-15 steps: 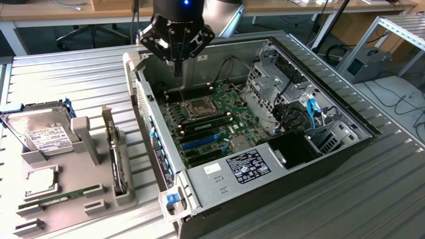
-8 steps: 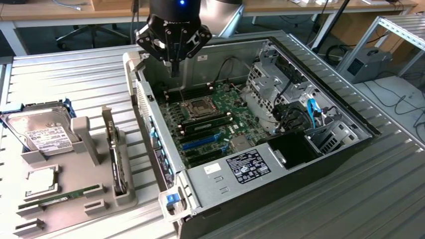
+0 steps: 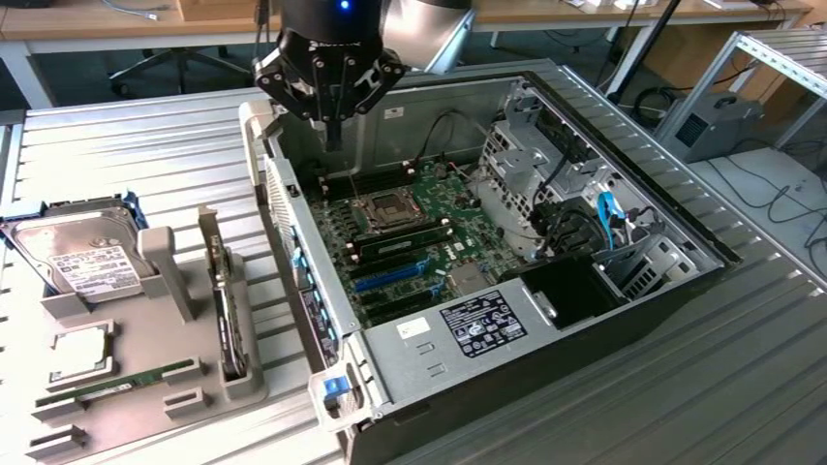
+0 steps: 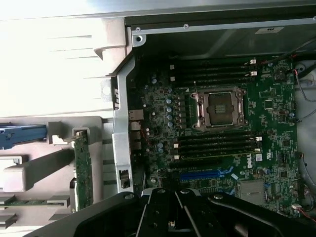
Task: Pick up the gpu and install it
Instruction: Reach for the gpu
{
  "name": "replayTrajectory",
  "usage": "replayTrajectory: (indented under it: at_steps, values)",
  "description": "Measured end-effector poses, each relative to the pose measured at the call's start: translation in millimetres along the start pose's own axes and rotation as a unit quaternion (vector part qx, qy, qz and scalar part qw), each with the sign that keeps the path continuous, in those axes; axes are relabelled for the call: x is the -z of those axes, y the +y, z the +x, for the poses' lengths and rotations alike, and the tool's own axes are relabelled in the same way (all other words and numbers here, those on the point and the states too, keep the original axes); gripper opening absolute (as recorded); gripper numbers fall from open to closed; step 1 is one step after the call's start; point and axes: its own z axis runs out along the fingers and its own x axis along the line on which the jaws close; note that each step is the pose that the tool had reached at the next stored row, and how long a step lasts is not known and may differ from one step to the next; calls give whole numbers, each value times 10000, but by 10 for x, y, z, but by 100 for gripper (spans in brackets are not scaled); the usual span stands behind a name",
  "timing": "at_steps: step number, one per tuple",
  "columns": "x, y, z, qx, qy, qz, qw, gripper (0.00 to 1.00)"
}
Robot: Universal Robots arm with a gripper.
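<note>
The gpu [image 3: 230, 325] is a thin green card standing on edge in a slot of the grey holder [image 3: 142, 407], at the exterior view's left of the open computer case [image 3: 427, 339]. The wrist view shows the gpu's [image 4: 83, 173] green board edge beside the case wall. My gripper [image 3: 333, 131] hangs over the far corner of the case, above the motherboard [image 3: 413, 218], well away from the gpu. Its fingers are shut with nothing between them. Part of the gripper [image 4: 173, 217] is dark in the wrist view, over the blue expansion slots [image 4: 205, 174].
The holder also carries a silver hard drive [image 3: 77, 257], a square processor [image 3: 80, 354] and a slim green memory stick [image 3: 116, 383]. Inside the case are the empty processor socket [image 3: 387, 208], blue slots [image 3: 394, 274] and drive cages [image 3: 530, 165]. Ribbed metal table [image 3: 130, 145] surrounds everything.
</note>
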Motion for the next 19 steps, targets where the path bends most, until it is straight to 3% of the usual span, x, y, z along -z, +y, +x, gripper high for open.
replayTrajectory:
  at_steps: [19]
  values:
    - [1,-5,61,0,0,0,10000,11]
